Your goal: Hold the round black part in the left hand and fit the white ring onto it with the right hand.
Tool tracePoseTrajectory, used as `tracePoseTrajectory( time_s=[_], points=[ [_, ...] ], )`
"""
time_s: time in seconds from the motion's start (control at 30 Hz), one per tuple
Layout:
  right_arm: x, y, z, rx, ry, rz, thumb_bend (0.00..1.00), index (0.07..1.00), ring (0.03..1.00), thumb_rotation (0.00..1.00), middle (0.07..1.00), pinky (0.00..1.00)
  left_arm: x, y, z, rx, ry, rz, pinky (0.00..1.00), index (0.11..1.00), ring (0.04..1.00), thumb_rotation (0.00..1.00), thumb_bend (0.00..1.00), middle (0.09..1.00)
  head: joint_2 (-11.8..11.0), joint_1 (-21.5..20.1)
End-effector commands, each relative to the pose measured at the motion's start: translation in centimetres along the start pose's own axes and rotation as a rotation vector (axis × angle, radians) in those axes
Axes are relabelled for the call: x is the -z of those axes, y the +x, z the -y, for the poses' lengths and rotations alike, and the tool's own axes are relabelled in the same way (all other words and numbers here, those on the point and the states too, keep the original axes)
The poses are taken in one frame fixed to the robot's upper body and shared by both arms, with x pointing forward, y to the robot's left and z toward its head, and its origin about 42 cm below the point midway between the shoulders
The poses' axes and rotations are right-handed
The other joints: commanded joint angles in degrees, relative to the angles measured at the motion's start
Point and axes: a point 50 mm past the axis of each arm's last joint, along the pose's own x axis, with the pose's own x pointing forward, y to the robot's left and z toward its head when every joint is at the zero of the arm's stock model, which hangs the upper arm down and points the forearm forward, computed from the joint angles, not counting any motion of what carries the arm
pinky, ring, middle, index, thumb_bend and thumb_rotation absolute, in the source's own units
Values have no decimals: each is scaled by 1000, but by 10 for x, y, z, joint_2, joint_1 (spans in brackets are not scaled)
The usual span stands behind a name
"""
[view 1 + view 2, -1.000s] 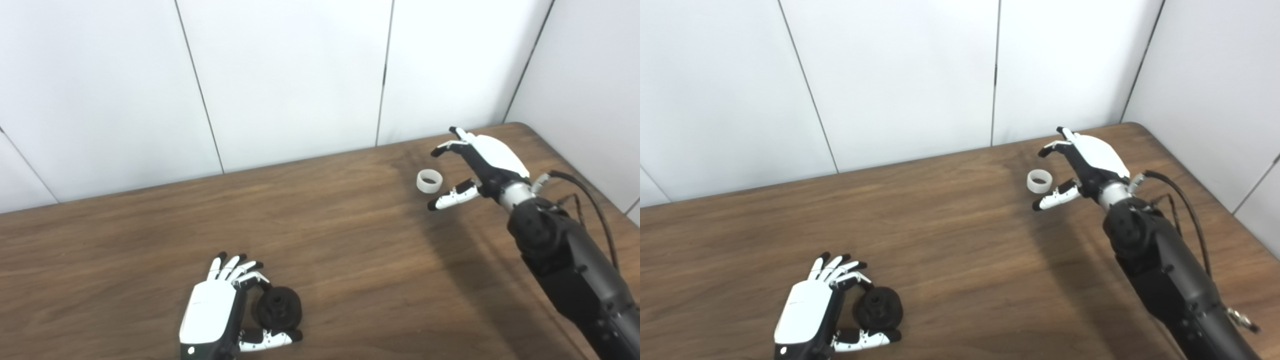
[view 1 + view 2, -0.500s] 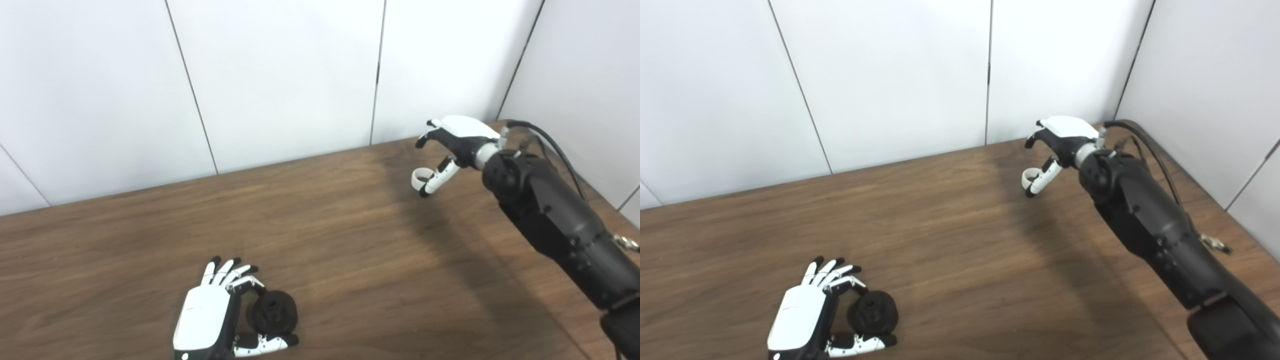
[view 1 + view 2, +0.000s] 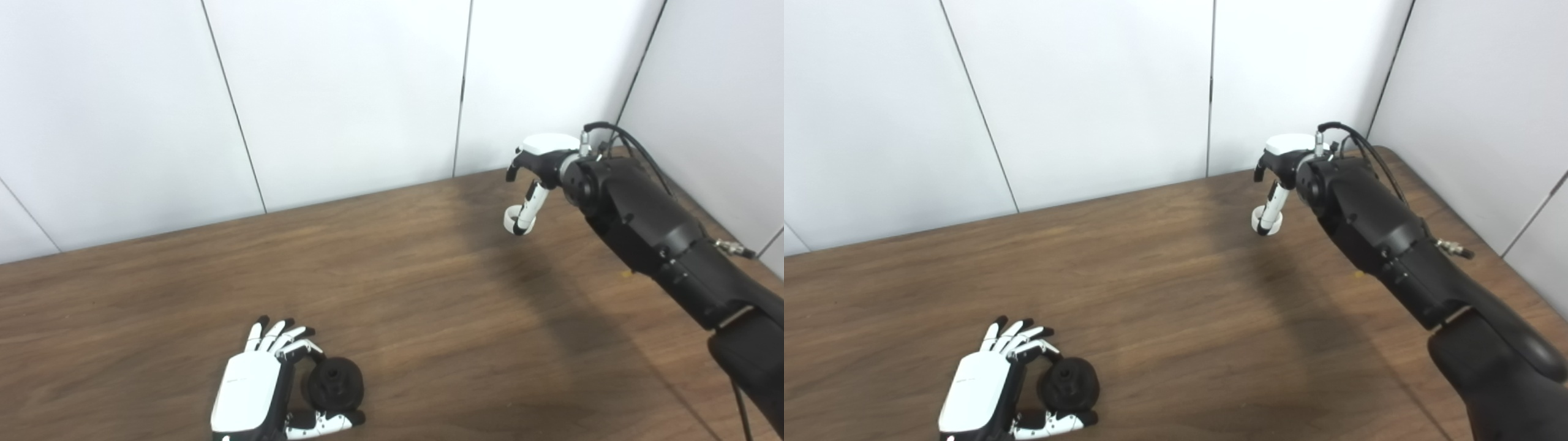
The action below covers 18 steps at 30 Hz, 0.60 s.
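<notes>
White ring (image 3: pixel 511 220) (at right fingers (image 3: pixel 530 199))

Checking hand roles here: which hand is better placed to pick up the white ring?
Right. The right hand is directly over the white ring, thumb reaching it; the left hand is far away, cupping the round black part.

The table (image 3: pixel 398 288) is dark brown with wood grain. Near left, the white-backed left hand (image 3: pixel 257 392) has black fingertips beside the matte black round part (image 3: pixel 335 384). Far right, the ring (image 3: pixel 512 219) is white.
</notes>
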Motion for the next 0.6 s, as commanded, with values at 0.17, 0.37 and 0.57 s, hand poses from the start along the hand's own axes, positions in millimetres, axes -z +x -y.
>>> tracePoseTrajectory(
  time_s=[0.17, 0.37, 0.57],
  points=[
    [-2, 4, 33, 66, -45, -33, 968, 768, 1000, 259, 1000, 1000, 3, -15, 11, 41, 2, -27, 1000, 484, 901, 55, 525, 796, 2, 1],
    [-3, 8, 30, 56, -62, -44, 955, 768, 1000, 232, 1000, 1000, 3, -16, 10, 38, 3, -28, 1000, 484, 900, 55, 525, 795, 3, 2],
    [0, 9, 27, 62, -75, -51, 945, 770, 1000, 240, 1000, 1000, 2, -16, 10, 38, -2, -29, 1000, 484, 897, 55, 525, 795, 4, 3]
  ],
)
